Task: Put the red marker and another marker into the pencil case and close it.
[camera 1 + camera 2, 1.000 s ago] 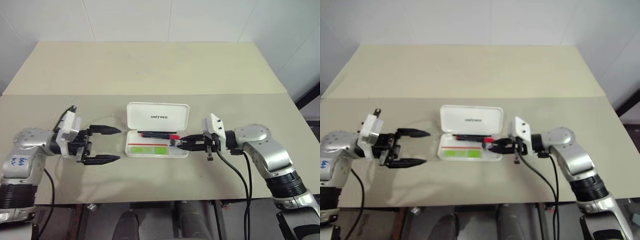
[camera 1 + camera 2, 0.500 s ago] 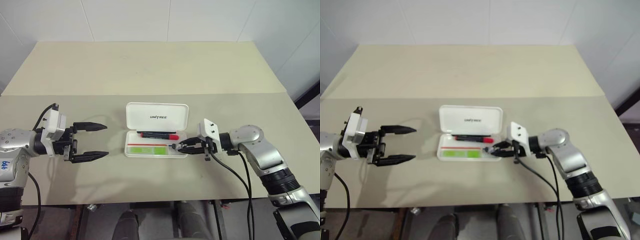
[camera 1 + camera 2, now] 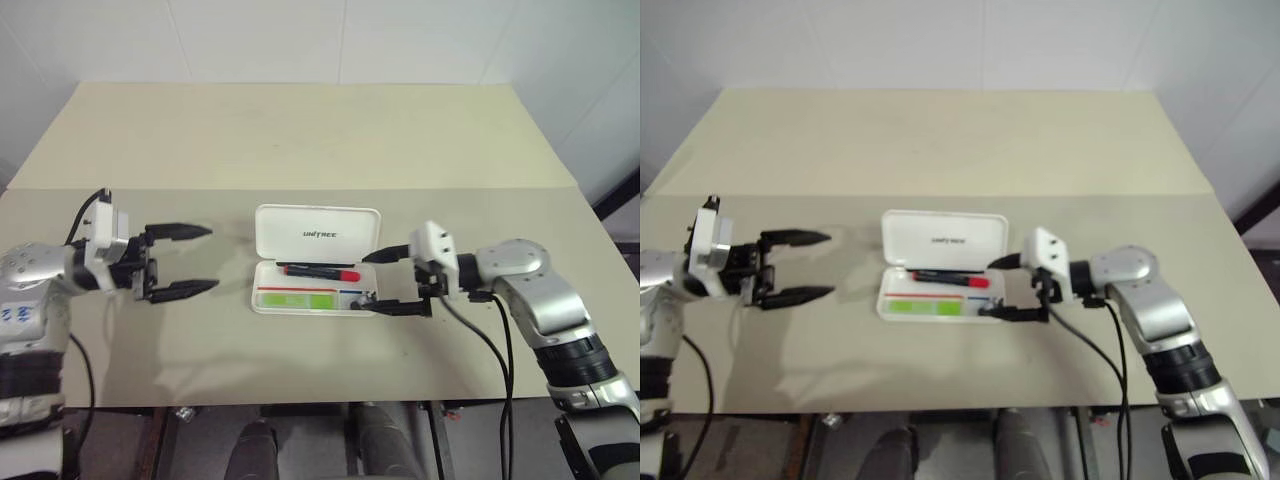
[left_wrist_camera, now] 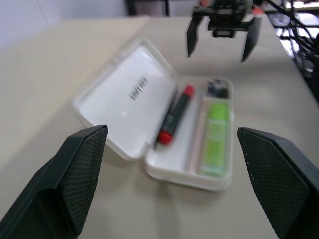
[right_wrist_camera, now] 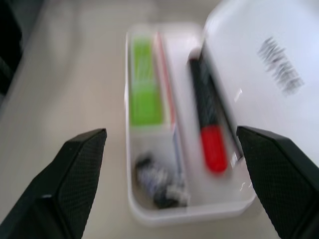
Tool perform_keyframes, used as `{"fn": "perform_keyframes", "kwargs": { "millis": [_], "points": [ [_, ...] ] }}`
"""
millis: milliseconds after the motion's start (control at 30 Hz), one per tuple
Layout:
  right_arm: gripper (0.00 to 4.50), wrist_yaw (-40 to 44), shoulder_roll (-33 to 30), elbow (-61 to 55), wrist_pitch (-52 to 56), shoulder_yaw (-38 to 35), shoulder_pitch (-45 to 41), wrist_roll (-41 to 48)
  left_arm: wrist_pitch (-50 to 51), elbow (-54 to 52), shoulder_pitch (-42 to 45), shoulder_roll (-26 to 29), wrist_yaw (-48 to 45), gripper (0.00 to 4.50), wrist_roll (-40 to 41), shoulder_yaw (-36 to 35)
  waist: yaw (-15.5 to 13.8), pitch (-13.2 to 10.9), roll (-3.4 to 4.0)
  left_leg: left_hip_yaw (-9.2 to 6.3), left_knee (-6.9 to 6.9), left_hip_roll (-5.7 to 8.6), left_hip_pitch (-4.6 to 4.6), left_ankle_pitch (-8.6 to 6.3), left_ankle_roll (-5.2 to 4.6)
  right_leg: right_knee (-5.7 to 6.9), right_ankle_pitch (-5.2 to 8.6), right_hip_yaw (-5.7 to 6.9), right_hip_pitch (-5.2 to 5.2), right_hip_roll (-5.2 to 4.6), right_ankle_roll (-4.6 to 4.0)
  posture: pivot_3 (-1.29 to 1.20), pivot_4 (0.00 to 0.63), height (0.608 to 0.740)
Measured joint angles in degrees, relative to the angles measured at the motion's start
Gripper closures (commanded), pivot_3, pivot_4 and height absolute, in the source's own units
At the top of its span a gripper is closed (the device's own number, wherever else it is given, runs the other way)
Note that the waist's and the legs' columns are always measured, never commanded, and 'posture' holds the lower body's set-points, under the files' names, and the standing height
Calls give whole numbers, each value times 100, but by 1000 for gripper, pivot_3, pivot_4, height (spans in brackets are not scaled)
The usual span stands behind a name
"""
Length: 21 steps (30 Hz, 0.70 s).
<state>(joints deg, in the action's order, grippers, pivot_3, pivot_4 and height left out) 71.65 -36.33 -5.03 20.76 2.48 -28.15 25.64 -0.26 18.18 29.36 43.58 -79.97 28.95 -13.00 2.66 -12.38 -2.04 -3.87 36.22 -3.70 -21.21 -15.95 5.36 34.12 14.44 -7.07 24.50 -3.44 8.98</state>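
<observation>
The white pencil case (image 3: 317,235) lies open in the middle of the table, its lid with the dark lettering tipped back. The red marker (image 3: 320,271) rests in the tray's rear channel. The light-green marker (image 3: 296,299) lies in the front channel, also seen as a green marker (image 5: 144,84) in the right wrist view. My right gripper (image 3: 388,282) is open just off the case's right end, with nothing between its fingers. My left gripper (image 3: 210,259) is open, a hand's width left of the case, pointing at it.
A small grey-black lump (image 5: 158,182) sits in the right end of the tray's front channel. The beige table (image 3: 300,140) stretches far behind the case, with a seam across it. Its front edge (image 3: 300,403) runs close below the arms.
My right gripper has opened wide, let go of the small grey-black lump and risen slightly off the case's end; the red marker still lies in the tray. My left gripper stayed open and shifted a little.
</observation>
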Motion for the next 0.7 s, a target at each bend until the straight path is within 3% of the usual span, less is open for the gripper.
{"fn": "perform_keyframes", "kwargs": {
  "millis": [133,267,533,700],
  "points": [
    [46,30,23,-195,91,-565,452,727,-302,749,642,-307,145,0,-156,68,-15,0,0,0,-3,0,0,0,-1,-2,0,0,0,1,1,0,150,740],
    [46,115,-45,-228,64,-738,667,898,-447,1245,1017,-448,132,0,-232,104,52,0,0,0,-2,0,2,0,-1,1,-1,0,0,1,1,0,150,740],
    [0,57,-187,-255,-166,-792,900,820,-963,3166,2472,-734,-406,2575,-374,126,43,0,0,0,4,1,0,0,-1,-1,-2,0,-1,2,3,0,150,740],
    [0,-5,-194,-405,-196,-932,1027,905,-1474,4290,3090,-795,-241,4306,-833,230,51,0,0,-1,-8,0,0,0,-1,-6,-1,0,0,2,5,0,150,740]
  ]
}}
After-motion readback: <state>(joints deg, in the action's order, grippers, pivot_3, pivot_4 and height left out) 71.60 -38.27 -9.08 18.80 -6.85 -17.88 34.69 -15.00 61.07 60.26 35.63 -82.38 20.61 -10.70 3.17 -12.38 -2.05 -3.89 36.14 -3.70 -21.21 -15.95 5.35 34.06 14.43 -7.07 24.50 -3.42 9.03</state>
